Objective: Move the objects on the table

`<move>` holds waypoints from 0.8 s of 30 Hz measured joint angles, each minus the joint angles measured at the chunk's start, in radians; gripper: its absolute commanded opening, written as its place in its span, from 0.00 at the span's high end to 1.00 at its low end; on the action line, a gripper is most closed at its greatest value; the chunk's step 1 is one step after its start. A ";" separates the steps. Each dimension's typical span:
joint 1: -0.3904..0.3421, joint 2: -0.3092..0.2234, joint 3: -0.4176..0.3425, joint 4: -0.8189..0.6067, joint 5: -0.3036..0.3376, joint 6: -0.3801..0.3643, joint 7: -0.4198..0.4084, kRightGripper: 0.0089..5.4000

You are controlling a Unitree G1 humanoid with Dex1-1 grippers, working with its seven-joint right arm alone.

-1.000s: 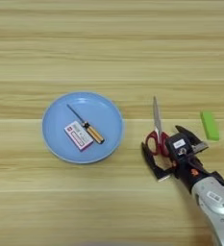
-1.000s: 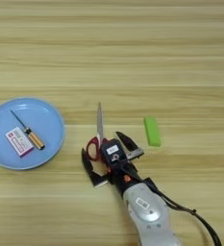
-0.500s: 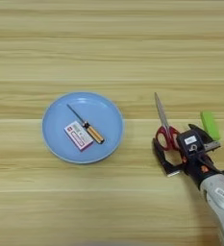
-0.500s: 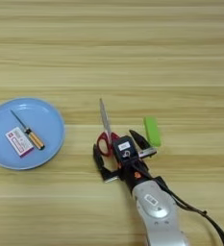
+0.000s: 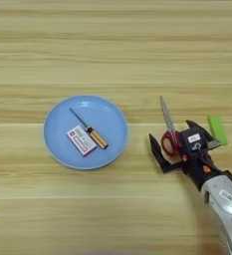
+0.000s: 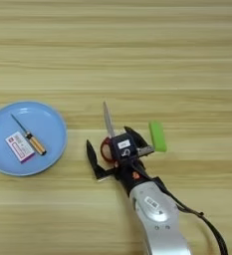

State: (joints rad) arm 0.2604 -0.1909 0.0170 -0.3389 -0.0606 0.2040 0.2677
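Looking down on the bench [image 5: 112,45], we see our right gripper [image 6: 116,150] low over the red-handled scissors [image 6: 107,135], coming in from the bottom right on the silver forearm [image 6: 155,219]. Our jaws are spread wide and grip nothing: one black finger sits out to the left of the red handles, the other reaches to the right, toward the green block [image 6: 157,136]. The handles sit between the two fingers, partly hidden under the gripper's body; whether a finger touches them, we cannot tell. The closed blades point up and away from us, tilted slightly left, lying flat on the wood.

Just beside the right finger lies the green block, narrow and nearly upright in the picture, close to the fingertip but apart from the scissors. That block is the nearest thing crowding us on the right.

Well off to the left sits the light-blue plate [image 5: 58,154], well apart from the gripper. In it lie the yellow-handled screwdriver [image 5: 89,130], slanting with its tip up-left, and the red-and-white box [image 5: 80,140] right beside it on the left. A dark cable [image 6: 207,226] trails along the forearm's right side.
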 measured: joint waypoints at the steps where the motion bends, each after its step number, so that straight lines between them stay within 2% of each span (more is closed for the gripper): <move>1: -0.009 0.001 0.000 0.000 0.003 0.003 -0.001 0.00; 8: -0.052 0.018 0.020 0.002 0.005 0.009 -0.004 0.00; 17: -0.206 0.048 0.076 0.057 -0.014 0.091 -0.023 0.00; 24: -0.276 0.071 0.111 0.151 -0.026 0.097 -0.024 0.00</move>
State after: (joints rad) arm -0.0154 -0.1200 0.1276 -0.1883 -0.0866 0.3008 0.2435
